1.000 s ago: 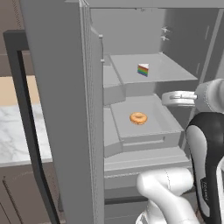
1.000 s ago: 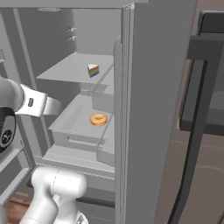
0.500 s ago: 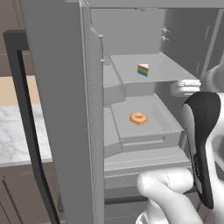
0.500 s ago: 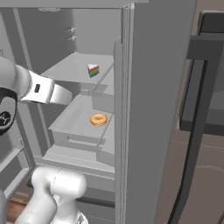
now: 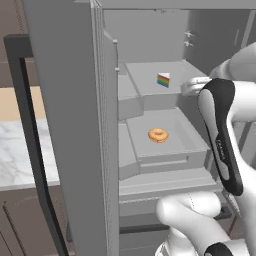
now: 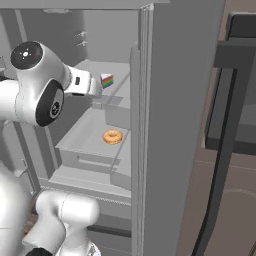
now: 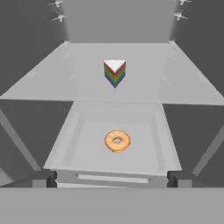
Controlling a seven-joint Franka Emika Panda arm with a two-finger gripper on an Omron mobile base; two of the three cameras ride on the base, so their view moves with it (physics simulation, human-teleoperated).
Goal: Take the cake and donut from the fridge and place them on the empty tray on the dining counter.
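Note:
The grey fridge (image 5: 150, 30) stands open in front of me. The cake (image 5: 163, 80) (image 6: 106, 80) (image 7: 115, 72), a rainbow wedge with white frosting, stands on the upper shelf. The donut (image 5: 158, 135) (image 6: 113, 136) (image 7: 117, 141), an orange-tan ring, lies in the shallow pulled-out bin one level below. My gripper (image 7: 112, 180) is open, its two dark fingertips (image 7: 51, 178) wide apart, nothing between them. It hovers in front of the upper shelf, facing into the fridge, apart from both foods. The hand (image 5: 194, 86) (image 6: 84, 85) is at about shelf height, at the fridge opening.
One open fridge door (image 5: 70, 125) with a dark handle (image 5: 30, 130) walls off the left side, and the other door (image 6: 180, 125) the right. A marble counter (image 5: 15, 150) lies behind the left door. Lower shelves and drawers (image 5: 165, 187) sit under the bin.
The arm has swung up and over. The hand has moved from low at the fridge's side to shelf height, near the cake. Cake and donut have not moved.

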